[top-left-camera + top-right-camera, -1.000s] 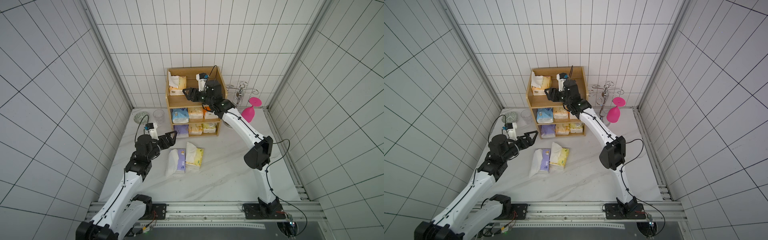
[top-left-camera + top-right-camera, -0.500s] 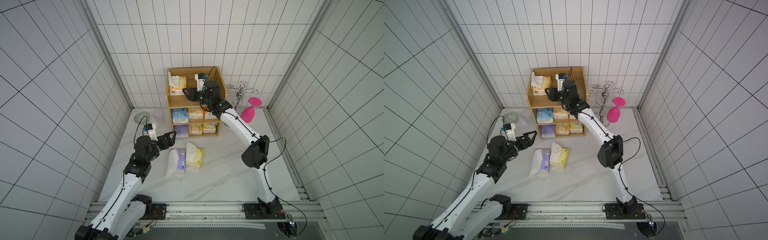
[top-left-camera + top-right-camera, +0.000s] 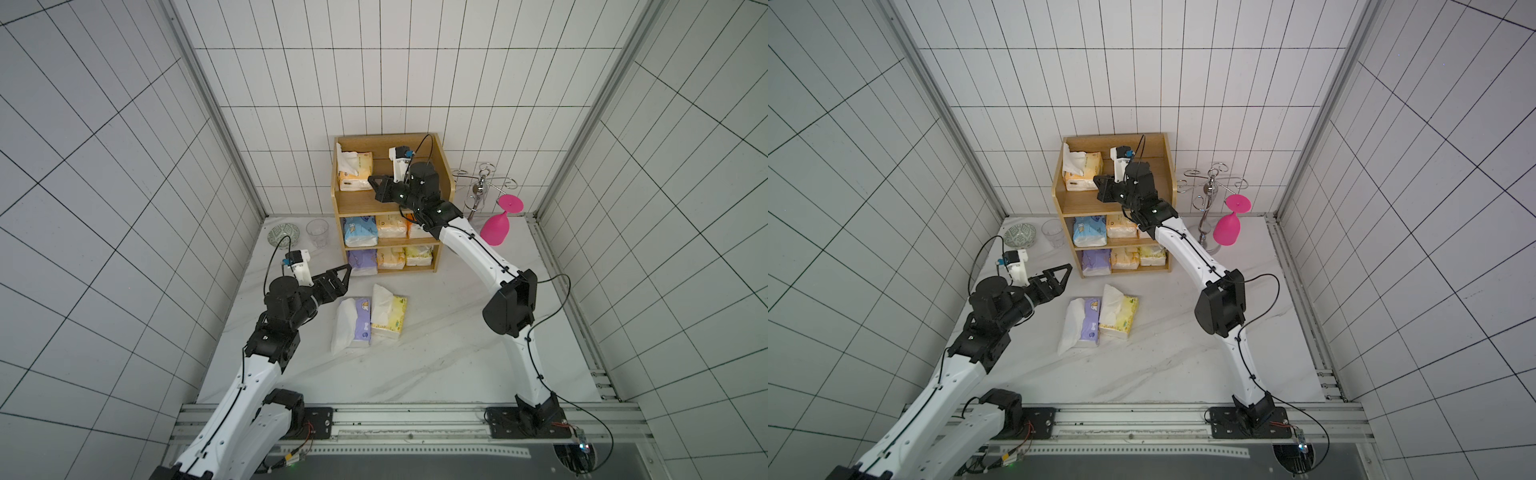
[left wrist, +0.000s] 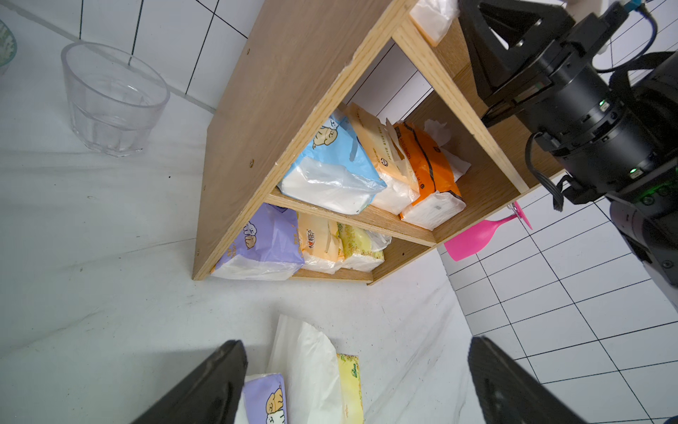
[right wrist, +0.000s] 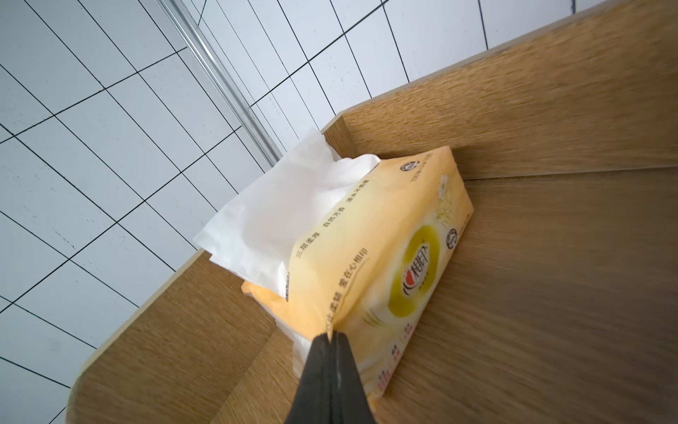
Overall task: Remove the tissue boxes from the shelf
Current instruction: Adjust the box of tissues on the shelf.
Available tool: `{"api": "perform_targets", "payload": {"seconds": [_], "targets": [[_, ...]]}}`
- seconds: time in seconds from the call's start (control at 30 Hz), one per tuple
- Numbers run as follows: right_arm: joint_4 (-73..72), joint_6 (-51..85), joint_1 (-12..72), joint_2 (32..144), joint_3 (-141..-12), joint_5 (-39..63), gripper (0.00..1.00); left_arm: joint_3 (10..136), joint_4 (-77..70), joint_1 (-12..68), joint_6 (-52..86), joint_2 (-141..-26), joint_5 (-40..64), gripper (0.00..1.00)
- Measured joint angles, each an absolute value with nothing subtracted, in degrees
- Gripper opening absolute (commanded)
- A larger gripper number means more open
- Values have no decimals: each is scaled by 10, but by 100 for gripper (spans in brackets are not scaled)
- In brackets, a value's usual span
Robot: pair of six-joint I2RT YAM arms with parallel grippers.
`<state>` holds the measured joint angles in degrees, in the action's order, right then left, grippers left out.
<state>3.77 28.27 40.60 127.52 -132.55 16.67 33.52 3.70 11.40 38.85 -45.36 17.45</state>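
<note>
**Item:** top-tier pack (image 5: 385, 257), pale orange wrapper, white tissue spilling from its opening.
**Location:** top tier of the shelf (image 3: 353, 203), along the left edge, far end close to the back corner. Lying flat on the wood, not yet lifted.

**Right gripper** (image 5: 329, 336): jaws pinched together on the thin wrapper seam at the pack's near end, with no hold on the body.
**Left gripper** (image 3: 343, 276): jaws spread wide and empty, above the table (image 3: 436, 353) off the shelf's front left corner.

**Remaining stock:**
- Middle tier: blue pack (image 4: 330, 165), cream-orange pack (image 4: 381, 158), bright orange pack (image 4: 425, 165).
- Bottom tier: purple pack (image 4: 268, 238), two more beside it.

**Already out:** lilac pack (image 3: 361, 320) and yellow pack (image 3: 390, 311), touching, mid-table.

**Hazards:**
- The seam is slick film and may slip free or tear under pull, leaving the pack behind.
- A dragged pack may catch on the raised side wall.
- The pack may tip over the front edge and fall uncontrolled.
- The loose tissue may snag and pull out.
- The right forearm passes near the pink goblet (image 3: 496, 226) and the cup stand (image 3: 482, 187), so a wide swing could knock them.
</note>
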Motion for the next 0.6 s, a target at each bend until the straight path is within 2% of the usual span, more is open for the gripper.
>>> {"api": "perform_targets", "payload": {"seconds": [0.33,0.37,0.43,0.53,0.6], "targets": [[71,260,406,1091,-1109,156,0,335,37,114,425,-416,203,98],[75,257,406,1076,-1094,154,6,335,37,114,428,-413,207,98],[84,252,406,1046,-1063,150,28,336,38,114,436,-409,215,98],[105,243,406,1009,-1030,141,52,344,41,114,448,-409,226,98],[116,240,406,997,-1025,138,63,355,41,114,453,-410,232,98]]}}
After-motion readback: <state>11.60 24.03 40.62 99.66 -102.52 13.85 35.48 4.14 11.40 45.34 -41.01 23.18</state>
